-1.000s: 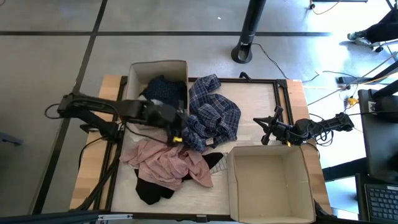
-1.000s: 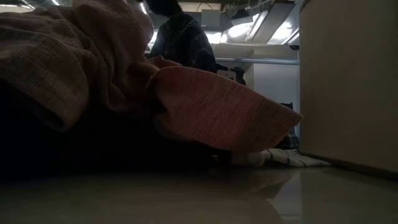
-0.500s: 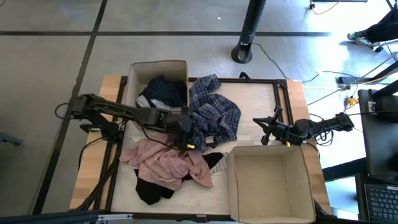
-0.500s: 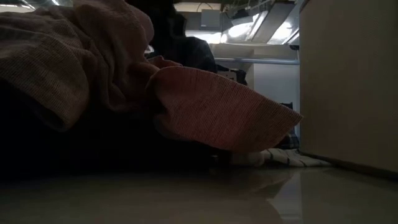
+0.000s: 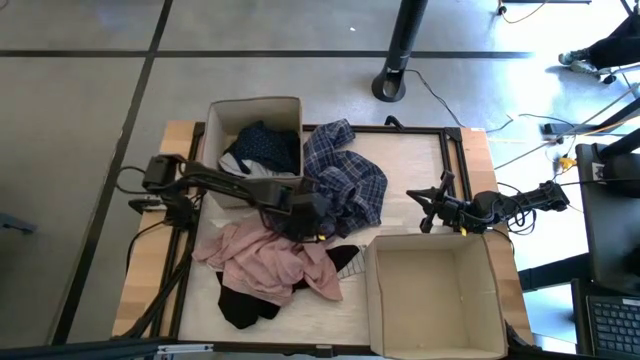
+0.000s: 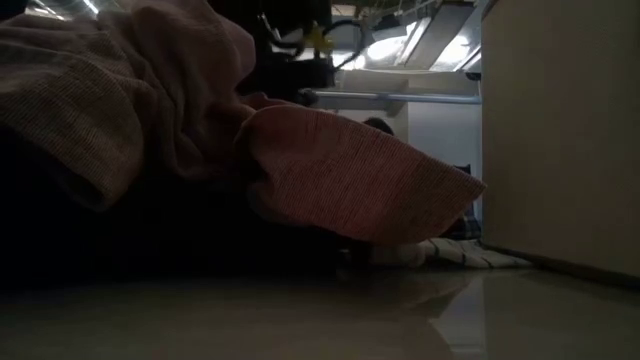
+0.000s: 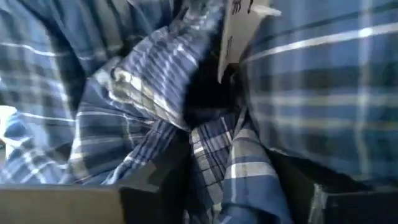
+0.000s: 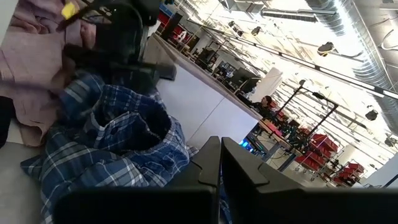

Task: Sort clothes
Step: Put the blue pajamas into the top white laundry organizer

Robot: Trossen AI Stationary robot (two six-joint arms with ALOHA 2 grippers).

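Observation:
The blue-white plaid shirt [image 5: 345,180] lies crumpled at the table's middle. The pale pink garment [image 5: 270,260] lies near and left of it, over a black piece [image 5: 245,305] and a white piece with black stripes [image 5: 345,260]. The dark navy patterned piece [image 5: 265,145] lies in the far left cardboard box [image 5: 215,120]. My left gripper [image 5: 312,228] is open, low on the plaid shirt's near left edge, where it meets the pink garment. My right gripper [image 5: 428,210] is shut and empty at the right, clear of the clothes. My left gripper stands with its open fingers [image 7: 155,183] sunk in the plaid shirt's bunched folds at its near left edge. A ridge of several folds [image 7: 217,155] lies between the two fingers. The gripper comes slanting down from the table's left. The shirt rests on the table.
An open cardboard box [image 5: 435,290] stands at the near right; its wall [image 6: 560,130] fills the low view's right. The pink garment [image 6: 330,170] blocks most of the low view. A dark stand's base [image 5: 390,85] is on the floor beyond the table.
My left gripper has gone from the far left box's near corner toward the table's right and near edges, and down onto the plaid shirt's near left edge. The shirt's edge there is pressed in a little. The right arm has kept still.

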